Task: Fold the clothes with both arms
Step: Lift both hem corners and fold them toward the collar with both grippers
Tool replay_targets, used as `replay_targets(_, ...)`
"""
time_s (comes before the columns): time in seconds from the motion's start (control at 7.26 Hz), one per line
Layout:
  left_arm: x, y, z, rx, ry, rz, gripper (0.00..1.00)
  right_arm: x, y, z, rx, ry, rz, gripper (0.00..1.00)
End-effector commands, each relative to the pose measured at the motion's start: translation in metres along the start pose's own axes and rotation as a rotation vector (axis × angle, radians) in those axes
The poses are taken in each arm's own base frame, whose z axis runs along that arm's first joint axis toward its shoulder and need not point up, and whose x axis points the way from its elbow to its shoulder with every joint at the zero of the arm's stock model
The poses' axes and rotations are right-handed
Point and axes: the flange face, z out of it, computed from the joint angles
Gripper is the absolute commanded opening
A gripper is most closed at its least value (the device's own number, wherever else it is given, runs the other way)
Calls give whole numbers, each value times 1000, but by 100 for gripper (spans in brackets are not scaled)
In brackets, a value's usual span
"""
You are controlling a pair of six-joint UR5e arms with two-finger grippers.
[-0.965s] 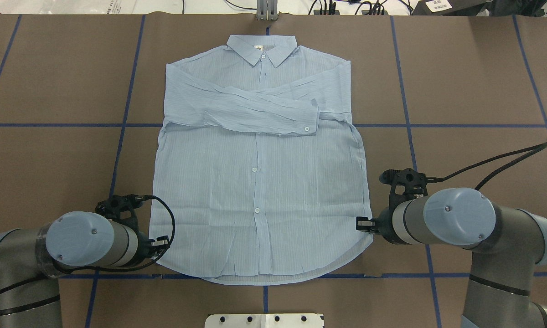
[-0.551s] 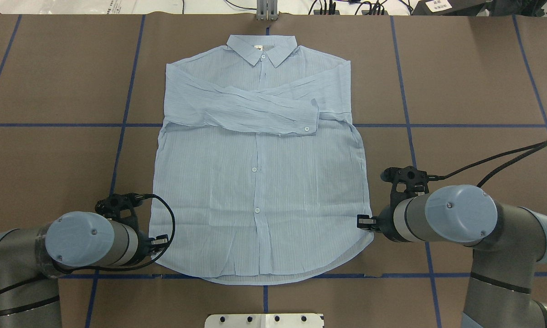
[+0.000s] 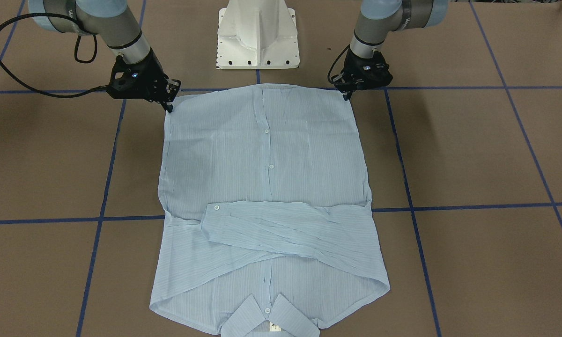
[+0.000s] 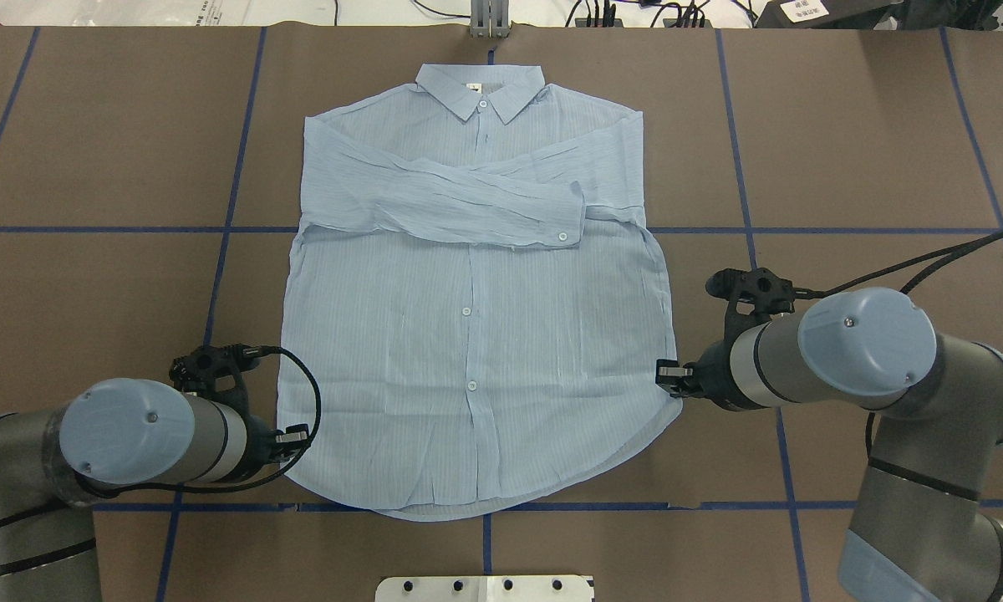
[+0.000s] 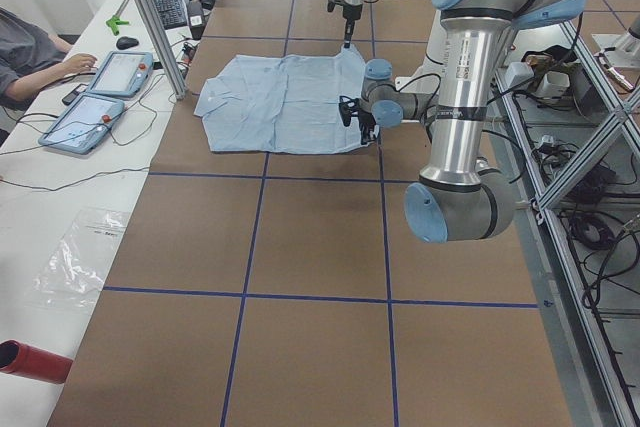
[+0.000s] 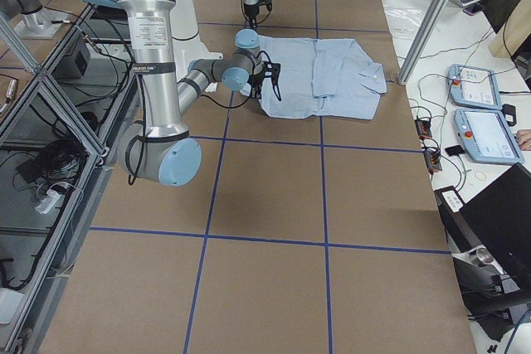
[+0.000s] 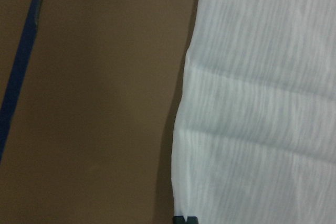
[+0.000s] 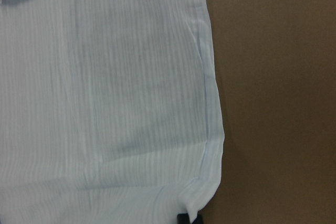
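The shirt (image 4: 468, 334) lies mostly flat on the table (image 4: 92, 150). The right gripper (image 4: 669, 378) has moved away from the robot, pinching the hem corner, which came along. The left gripper (image 4: 294, 436) touches the other corner, and I cannot tell if it grips. The front and top views show both tips clearly.

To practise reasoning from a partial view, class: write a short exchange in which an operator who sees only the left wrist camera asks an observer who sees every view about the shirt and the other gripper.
Operator: I see only a shirt edge on the brown table. Where is the right gripper?
Observer: The right gripper is at the opposite hem corner, on the robot's side of the shirt.
Operator: How do the sleeves lie?
Observer: The sleeves are folded across the chest, just below the collar.
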Motion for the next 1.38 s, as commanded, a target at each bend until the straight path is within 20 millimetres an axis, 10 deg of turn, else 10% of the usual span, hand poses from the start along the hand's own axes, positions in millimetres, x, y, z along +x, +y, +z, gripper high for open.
replay_targets(0.0, -4, -20, -9, 26, 2, 69, 0, 5, -17, -12, -5, -13, 27, 0)
replay_targets(0.83, -2, -56, -33, 35, 41, 74, 0, 4, -46, -34, 9, -51, 49, 0)
replay_targets(1.24, 8, -118, -84, 77, 128, 69, 0, -16, -81, -55, 75, -90, 72, 0)
